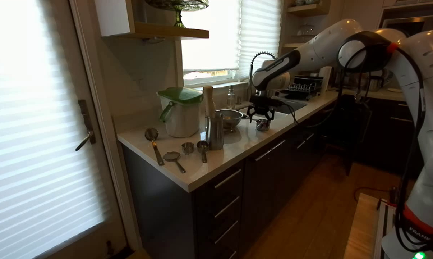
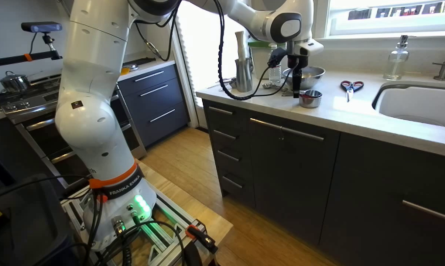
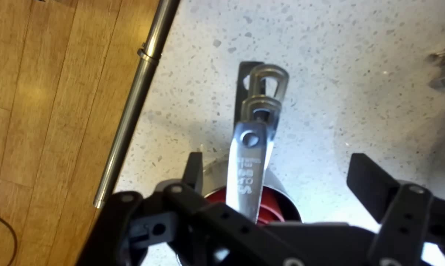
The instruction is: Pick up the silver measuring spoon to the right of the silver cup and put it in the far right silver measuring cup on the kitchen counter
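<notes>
The far right silver measuring cup [image 1: 262, 125] stands on the kitchen counter [image 1: 234, 154]; it also shows in an exterior view [image 2: 310, 99]. In the wrist view, the cup [image 3: 281, 184] has red inside, and several silver handles [image 3: 246, 162] stick out over its rim. My gripper [image 1: 261, 117] is just above the cup, fingers wide apart and holding nothing; in the wrist view [image 3: 276, 170] the handles lie between the fingers, nearer the left one. A silver measuring spoon [image 1: 203, 147] lies to the right of a small silver cup [image 1: 188, 148], well away from my gripper.
A steel bowl [image 1: 230, 118], a tall steel cylinder [image 1: 215, 133] and a green-lidded bin [image 1: 182, 115] stand behind and beside. A ladle [image 1: 153, 144] and strainer [image 1: 173, 158] lie near the counter end. Scissors [image 2: 351, 88] lie by the sink [image 2: 418, 107].
</notes>
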You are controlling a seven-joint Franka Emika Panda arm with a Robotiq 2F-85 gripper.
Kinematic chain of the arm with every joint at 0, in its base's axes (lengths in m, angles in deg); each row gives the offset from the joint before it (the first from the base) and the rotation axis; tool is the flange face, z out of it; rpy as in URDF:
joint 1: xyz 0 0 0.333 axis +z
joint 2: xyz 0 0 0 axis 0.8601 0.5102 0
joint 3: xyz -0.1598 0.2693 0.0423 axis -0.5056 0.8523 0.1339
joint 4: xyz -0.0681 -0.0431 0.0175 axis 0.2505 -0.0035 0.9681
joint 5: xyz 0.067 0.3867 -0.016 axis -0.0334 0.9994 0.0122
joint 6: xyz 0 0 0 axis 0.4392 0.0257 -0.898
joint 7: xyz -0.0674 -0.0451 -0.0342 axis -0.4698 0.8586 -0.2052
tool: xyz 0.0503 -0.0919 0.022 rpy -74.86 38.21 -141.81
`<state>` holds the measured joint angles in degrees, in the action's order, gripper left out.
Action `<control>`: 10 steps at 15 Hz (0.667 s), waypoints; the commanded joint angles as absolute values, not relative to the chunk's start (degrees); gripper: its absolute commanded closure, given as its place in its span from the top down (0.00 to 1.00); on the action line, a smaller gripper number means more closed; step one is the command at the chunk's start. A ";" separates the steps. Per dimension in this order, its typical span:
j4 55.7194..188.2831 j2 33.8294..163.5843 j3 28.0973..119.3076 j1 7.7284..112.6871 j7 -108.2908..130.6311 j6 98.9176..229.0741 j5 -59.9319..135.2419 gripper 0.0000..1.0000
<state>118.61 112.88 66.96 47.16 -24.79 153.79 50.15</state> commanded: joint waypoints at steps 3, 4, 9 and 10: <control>117.90 114.50 66.28 47.61 -23.00 153.58 50.08 0.66; 117.89 114.51 66.19 47.70 -22.99 153.41 49.93 0.58; 118.05 114.20 65.70 48.07 -23.43 153.15 49.43 0.19; 118.15 114.09 65.59 48.16 -23.47 153.17 49.30 0.11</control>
